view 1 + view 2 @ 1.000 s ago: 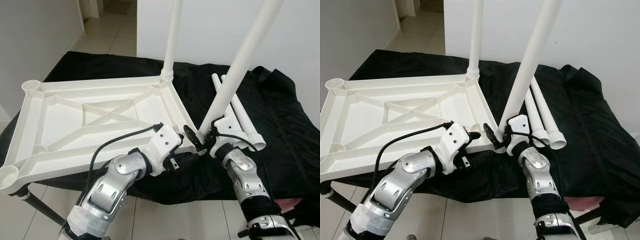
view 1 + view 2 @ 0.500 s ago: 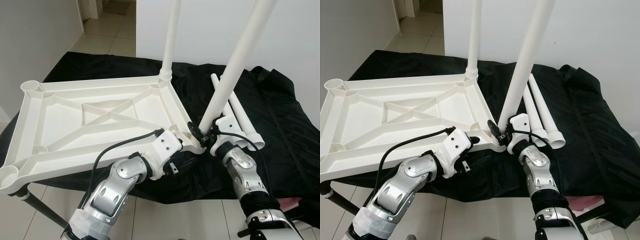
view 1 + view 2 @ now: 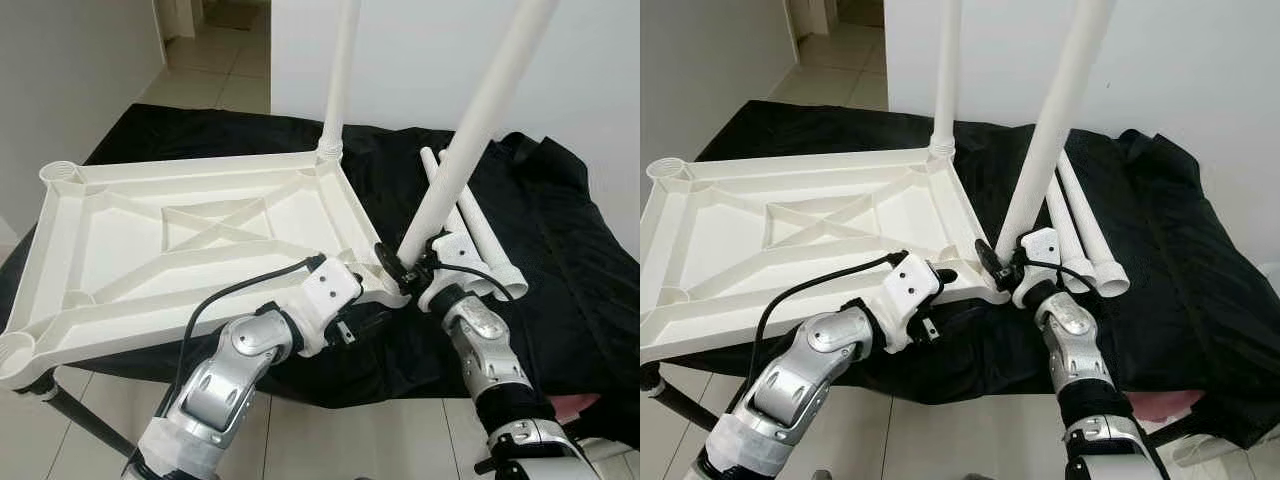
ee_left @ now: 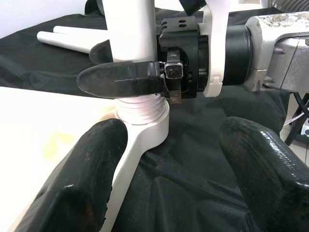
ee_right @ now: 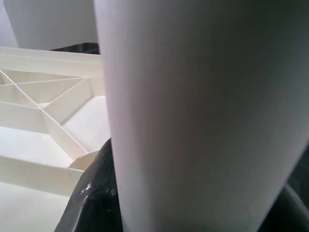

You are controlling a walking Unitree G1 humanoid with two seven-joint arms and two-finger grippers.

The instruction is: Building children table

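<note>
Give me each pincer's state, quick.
Left pincer: open, fingers either side of the white plastic tabletop's corner socket.
Right pincer: shut on the tilted long white plastic table leg.

We see an upturned white table panel lying on a black cloth. One leg stands upright in its far corner. Our right gripper clasps a tilted leg at the near corner, with our left gripper just beside. Two spare legs lie on the cloth.
</note>
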